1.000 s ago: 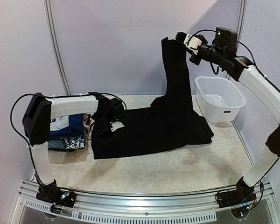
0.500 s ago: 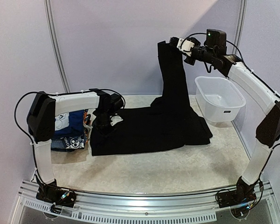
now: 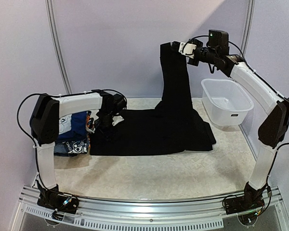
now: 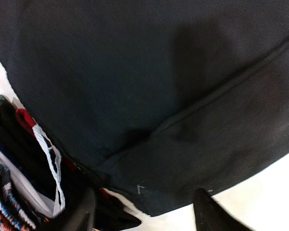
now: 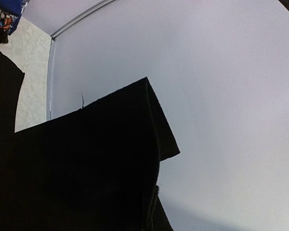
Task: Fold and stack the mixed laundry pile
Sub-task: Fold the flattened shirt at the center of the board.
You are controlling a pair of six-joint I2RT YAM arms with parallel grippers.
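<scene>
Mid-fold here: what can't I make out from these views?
- Right wrist view: the black garment fills its lower left, hiding how the right gripper holds the cloth.
- Top view: the left arm covers part of the folded stack.
- Top view: the left gripper is dark against dark cloth; whether it touches is unclear.

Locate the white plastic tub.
In the top view, the white tub sits far right on the table, just right of the black garment.
</scene>
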